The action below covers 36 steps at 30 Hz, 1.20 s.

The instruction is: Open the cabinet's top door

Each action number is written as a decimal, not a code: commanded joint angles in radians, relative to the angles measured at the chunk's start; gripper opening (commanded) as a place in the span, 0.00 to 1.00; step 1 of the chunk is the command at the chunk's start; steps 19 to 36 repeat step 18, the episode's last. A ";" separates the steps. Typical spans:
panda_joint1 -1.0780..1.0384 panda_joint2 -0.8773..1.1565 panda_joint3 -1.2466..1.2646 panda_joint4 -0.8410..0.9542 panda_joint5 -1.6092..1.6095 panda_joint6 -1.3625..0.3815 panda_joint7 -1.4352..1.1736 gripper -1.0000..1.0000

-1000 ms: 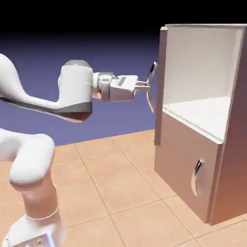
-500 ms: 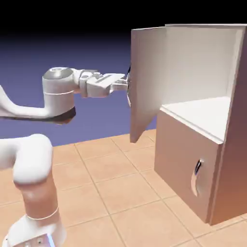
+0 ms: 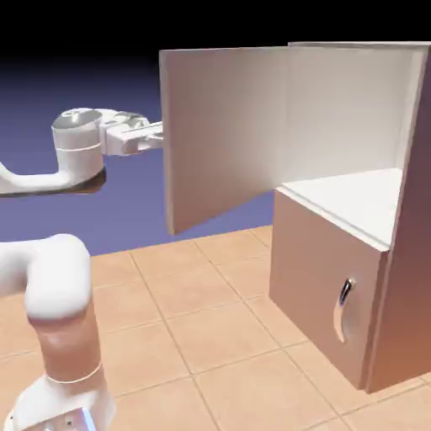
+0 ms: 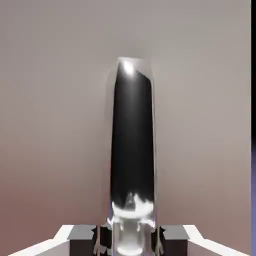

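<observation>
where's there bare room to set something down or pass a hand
The upper compartment's white floor, between its back wall and the lower panel's top edge, looks bare where visible. Crowded: at the chrome handle, between the pincer's fingertips.

Around me in the exterior view, a floor of square, warm orange-tan tiles with thin pale grout lines fills the lower part, its lines running at a slant. Behind it I see a plain backdrop, deep blue-violet just above the floor and darkening upward to solid black along the top. In my hand view, the same backdrop shows only as a narrow strip at the right edge, black above and blue-violet lower down.
</observation>
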<state>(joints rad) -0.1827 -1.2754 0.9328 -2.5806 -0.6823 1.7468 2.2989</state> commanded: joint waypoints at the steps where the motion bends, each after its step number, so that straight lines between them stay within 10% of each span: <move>1: -0.025 0.009 0.031 0.036 0.022 -0.042 -0.002 0.00; 17: -0.482 0.044 0.344 0.599 0.206 -0.543 -0.069 0.00; 18: -0.482 0.044 0.344 0.599 0.206 -0.543 -0.069 1.00; 36: -0.482 0.044 0.344 0.599 0.206 -0.543 -0.069 1.00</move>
